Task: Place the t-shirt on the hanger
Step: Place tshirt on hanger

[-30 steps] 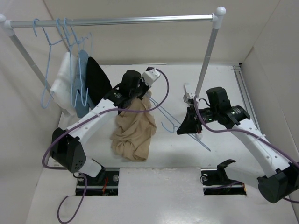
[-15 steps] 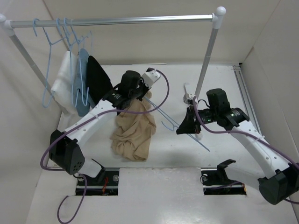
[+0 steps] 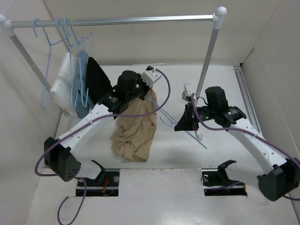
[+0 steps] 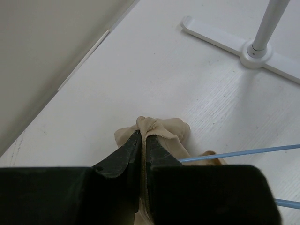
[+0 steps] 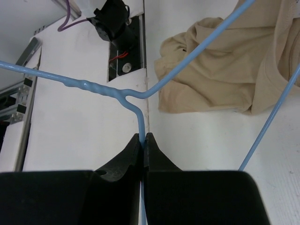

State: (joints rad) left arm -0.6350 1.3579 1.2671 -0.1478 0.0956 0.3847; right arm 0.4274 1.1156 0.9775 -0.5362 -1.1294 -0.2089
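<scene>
Near the middle of the table [image 3: 171,157], the left claw [image 4: 143,136] is pinching a fold of the shirt [image 3: 136,133] between fingers that are almost meeting. It is holding the top up while the rest is pooling on the surface. To the right, the right claw [image 5: 144,137] is clamping narrowly on the hanger [image 5: 101,89] just beside its twisted neck. One wire is reaching left towards the shirt's raised top.

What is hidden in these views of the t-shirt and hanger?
- Left wrist: left gripper covers most of the t-shirt.
- Right wrist: left picture edge cuts off the hanger hook; picture edges cut its arms.
- Top: left arm hides the hanger's far end, so whether it has entered the t-shirt is unclear.
</scene>
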